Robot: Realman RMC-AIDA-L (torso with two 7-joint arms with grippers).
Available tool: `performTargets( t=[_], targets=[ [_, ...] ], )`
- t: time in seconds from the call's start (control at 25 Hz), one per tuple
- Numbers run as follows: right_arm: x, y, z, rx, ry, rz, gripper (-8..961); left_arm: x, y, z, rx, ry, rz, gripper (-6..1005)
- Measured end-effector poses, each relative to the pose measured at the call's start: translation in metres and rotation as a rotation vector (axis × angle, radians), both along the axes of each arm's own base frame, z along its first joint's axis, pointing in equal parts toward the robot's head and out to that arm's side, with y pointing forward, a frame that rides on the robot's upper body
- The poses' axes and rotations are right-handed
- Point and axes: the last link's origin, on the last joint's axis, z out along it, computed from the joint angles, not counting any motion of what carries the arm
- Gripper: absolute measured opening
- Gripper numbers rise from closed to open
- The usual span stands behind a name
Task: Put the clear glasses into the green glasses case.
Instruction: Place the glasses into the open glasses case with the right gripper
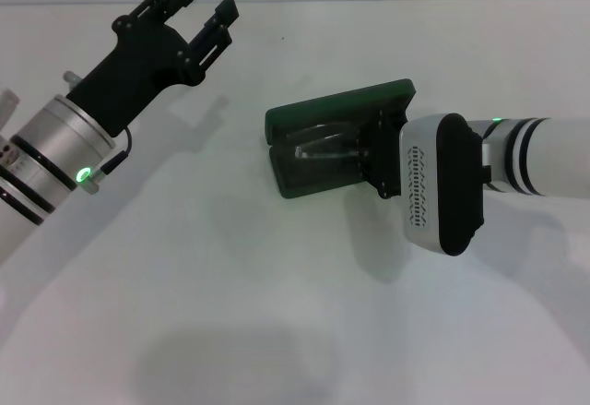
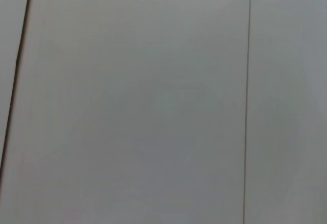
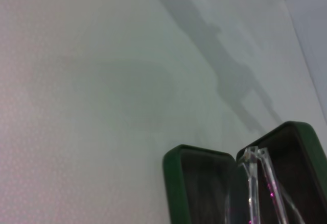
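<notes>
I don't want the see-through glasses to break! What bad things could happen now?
1. The clear glasses sit over the open green glasses case, with one arm sticking up in the right wrist view. If the lid closes now, it might pinch that arm.
2. The right gripper is right at the case, so pulling away could drag the glasses back out or shove the case.

The left gripper is raised far off to the side, so it probably won't bump anything.

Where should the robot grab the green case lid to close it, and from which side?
Probably the lid's free long edge, the far side of the green glasses case. The lid stands open on its hinge there, so pushing that edge toward the robot folds it over the clear glasses. The left gripper hovers off to the side; the right gripper is over the case.
</notes>
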Motion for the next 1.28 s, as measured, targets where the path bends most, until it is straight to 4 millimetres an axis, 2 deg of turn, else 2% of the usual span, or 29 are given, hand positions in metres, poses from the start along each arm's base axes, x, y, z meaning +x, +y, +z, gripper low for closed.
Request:
performTargets(
  t=[1.28],
  targets=[
    [0.0044, -0.0034, -0.0014, 0.001, -0.023, 0.01, 157, 0.0032, 0.0029, 0.0006, 0.001, 0.002, -0.009, 595]
  ],
)
